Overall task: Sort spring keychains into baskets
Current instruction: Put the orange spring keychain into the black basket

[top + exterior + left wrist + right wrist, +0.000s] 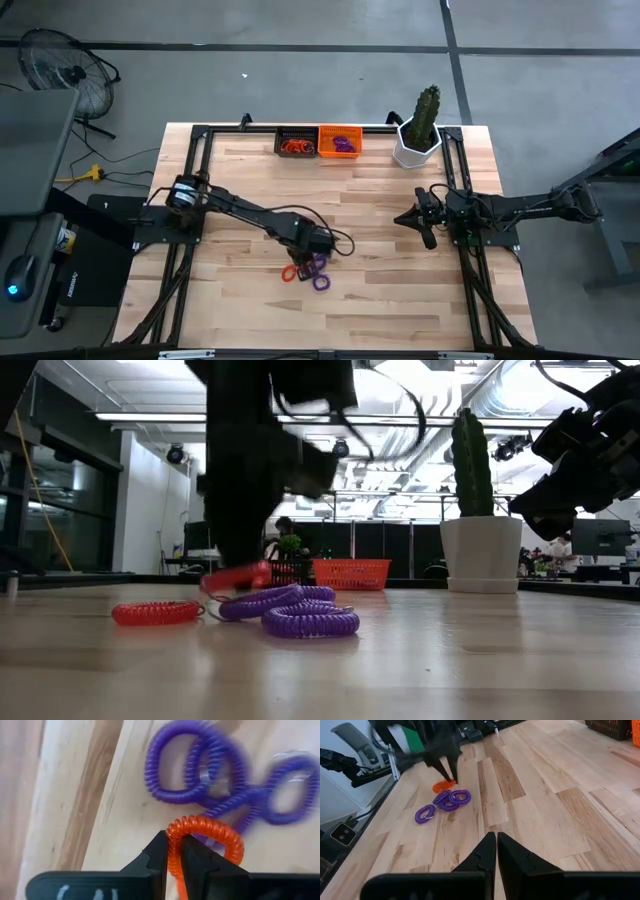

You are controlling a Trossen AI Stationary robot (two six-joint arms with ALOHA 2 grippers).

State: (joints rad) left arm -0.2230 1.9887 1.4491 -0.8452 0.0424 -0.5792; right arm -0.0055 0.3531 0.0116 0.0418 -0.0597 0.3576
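My left gripper [316,248] is low over the table's middle, near side, shut on an orange spring keychain [210,832]. Another orange keychain [155,612] lies flat on the table beside it. Purple keychains [200,770] lie in a loose bunch [295,610] just past the fingers, with one more [425,813] a little apart. The black basket [296,142] and the orange basket [340,141] stand side by side at the far edge, each holding keychains. My right gripper [496,851] hovers shut over the right side of the table, touching nothing. My left gripper pinches the orange keychain's coil [174,842] between its two fingers, at one spot on the ring. It comes from above, pointing down. The ring sticks out past the fingertips, tilted [235,576], just above the purple coils. Whether its far side touches them, I cannot tell.
A white pot with a cactus [418,135] stands at the far right, beside the orange basket. A dark frame [195,180] runs around the wooden table top. Bare wood lies between the keychains and the baskets.
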